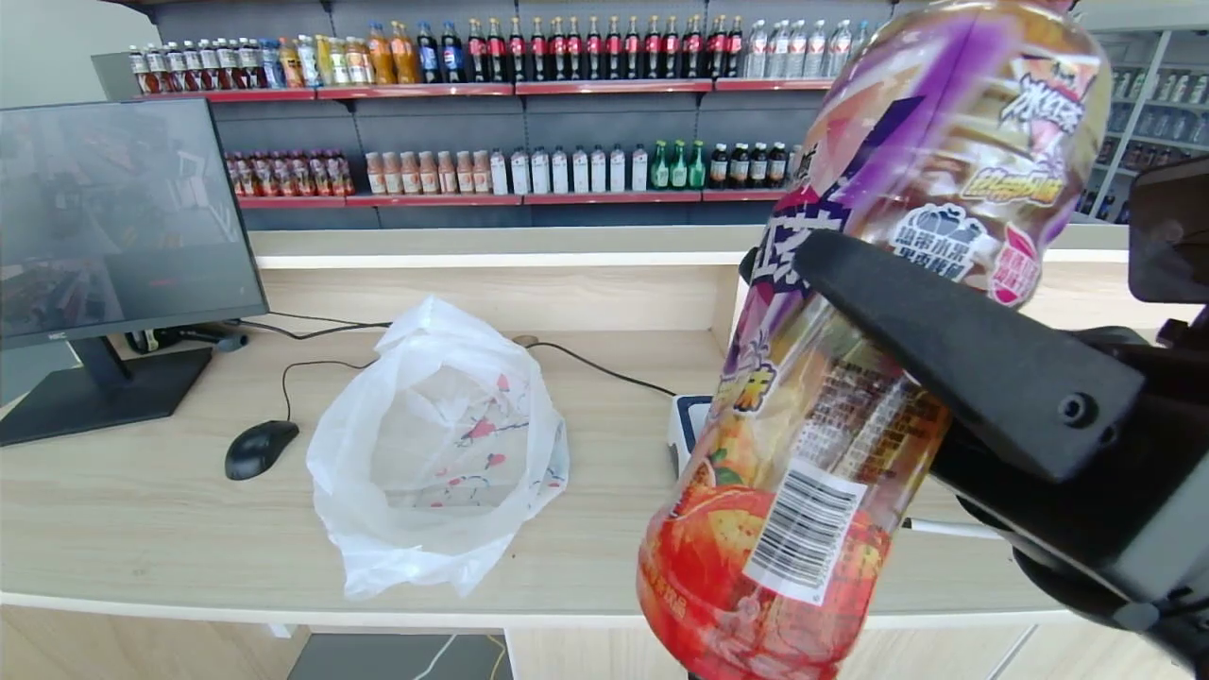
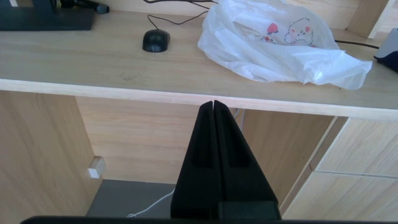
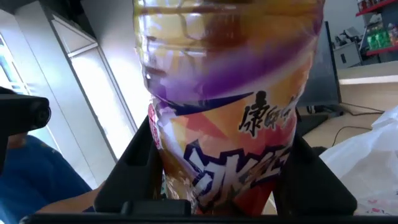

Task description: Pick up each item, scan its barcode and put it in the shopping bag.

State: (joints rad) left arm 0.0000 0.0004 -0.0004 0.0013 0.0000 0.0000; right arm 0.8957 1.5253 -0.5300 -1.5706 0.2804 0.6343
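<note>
The right gripper (image 3: 221,186) clamps 1 drink bottle (image 1: 822,444) around its middle, tilted in the air, to the right of the open shopping bag (image 1: 434,444) on the bench (image 1: 142,510). The left gripper (image 2: 213,109) is closed and empty, pointing toward the bench's front edge.

Light is bright and diffuse, with no hard shadows. Head view: counter (image 1: 142,510) evenly lit, with soft, faint shadows under bag (image 1: 444,444) and mouse (image 1: 260,449). Monitor (image 1: 113,217) glass mirrors the room in washed grey. Bottle (image 1: 850,378) plastic carries pale glare streaks. Shelves (image 1: 567,90) bow toward the top edge, a wide-lens distortion. Left wrist view: counter top bright, panels below it in shade, left gripper (image 2: 214,109) near-black with little surface detail. Right wrist view: bright window (image 3: 74,81) behind bottle, which is backlit, its upper part glowing amber.
</note>
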